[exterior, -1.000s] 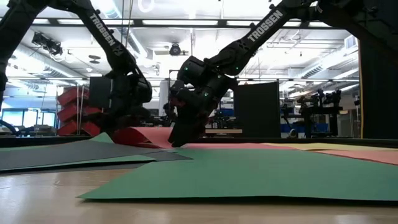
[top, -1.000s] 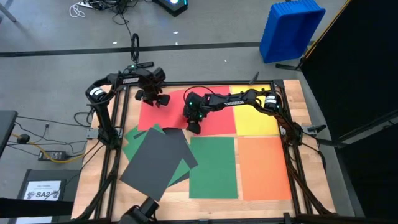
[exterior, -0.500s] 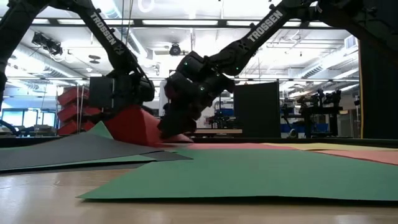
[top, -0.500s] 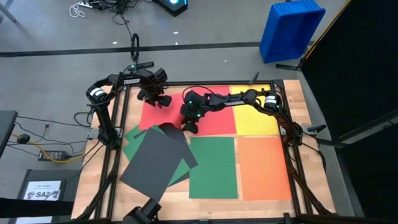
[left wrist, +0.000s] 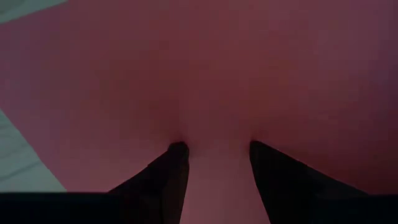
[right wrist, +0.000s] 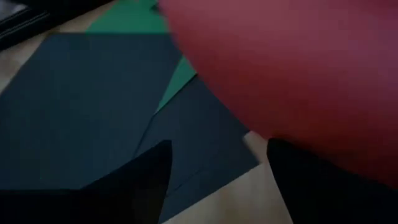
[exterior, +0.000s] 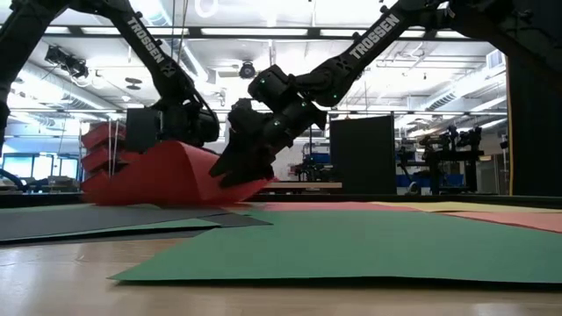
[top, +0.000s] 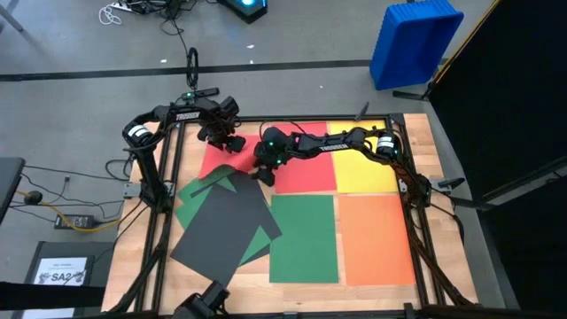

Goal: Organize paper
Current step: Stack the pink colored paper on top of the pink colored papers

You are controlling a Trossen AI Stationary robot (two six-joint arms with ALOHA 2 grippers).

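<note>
Left gripper (top: 232, 143) is clamped on the red sheet (top: 301, 173) at its far-left edge, still at about the same height as a second ago; right gripper (top: 263, 175), fingers apart, has moved left beside the black sheets (top: 221, 226)

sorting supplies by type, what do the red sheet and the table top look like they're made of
Red sheet: thin matte paper, seemingly; it bows up off the table without creasing and shows no glare. Table top: pale wood, probably planks or laminate, with visible grain lines.
</note>
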